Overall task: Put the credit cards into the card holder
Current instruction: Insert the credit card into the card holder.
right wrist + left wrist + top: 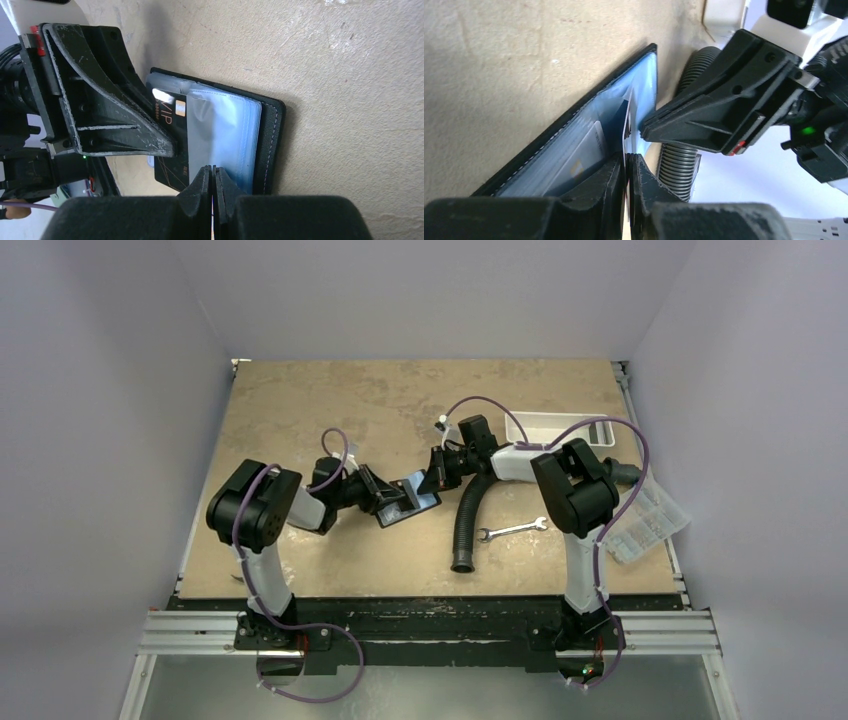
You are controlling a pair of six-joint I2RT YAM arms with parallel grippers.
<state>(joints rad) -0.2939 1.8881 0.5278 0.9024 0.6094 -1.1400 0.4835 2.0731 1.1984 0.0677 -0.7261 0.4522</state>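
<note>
The card holder [272,145] lies open on the counter [350,100] at the middle of the overhead view, between the two arms. The left gripper [626,165] is clamped narrow on a dark card [167,127] lettered "VIP", which is partly inside the holder. The right gripper [212,175] is pinched shut, apparently on the edge of a clear sleeve [225,135]. A pale card [584,157] already sits in a pocket at lower left of the left wrist view. The likely risk is that the card catches on the sleeve mouth and buckles, or that a push drags the unpinned holder sideways. The grippers are crowded close and could knock together.
</note>
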